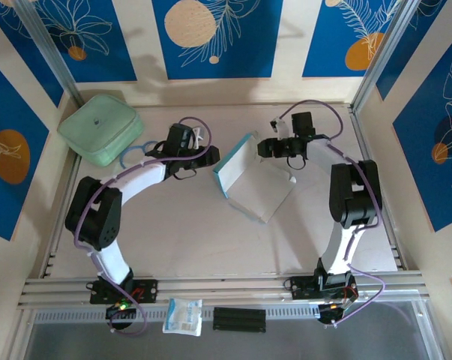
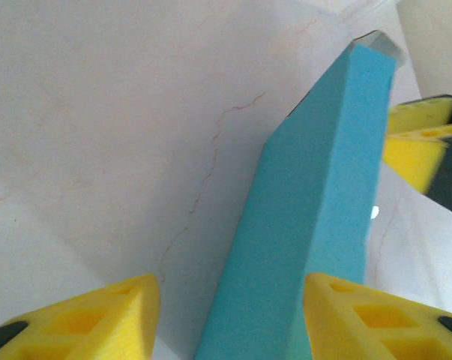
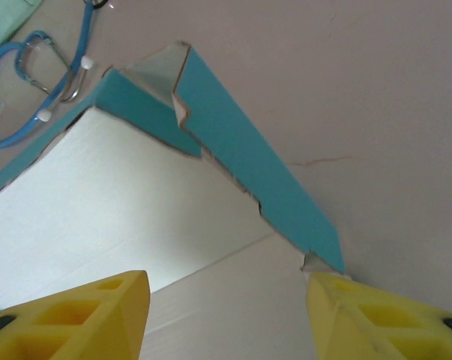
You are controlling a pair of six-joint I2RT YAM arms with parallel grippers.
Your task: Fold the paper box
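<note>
In the top view, the paper box (image 1: 255,184) lies half-formed at the middle of the surface (image 1: 181,232). Its white inside faces up and one light blue wall is raised along its left edge. The left end effector (image 1: 203,154) is just left of that wall, and the right end effector (image 1: 261,147) is at the box's far edge. A pale green case (image 1: 102,129) rests at the far left.

In the left wrist view, the yellow fingers (image 2: 83,322) stand apart. The blue wall rises between them, unclamped.

In the right wrist view, the fingers (image 3: 76,315) are spread wide above the white panel, holding nothing. A blue stethoscope (image 3: 31,75) lies beyond.
</note>
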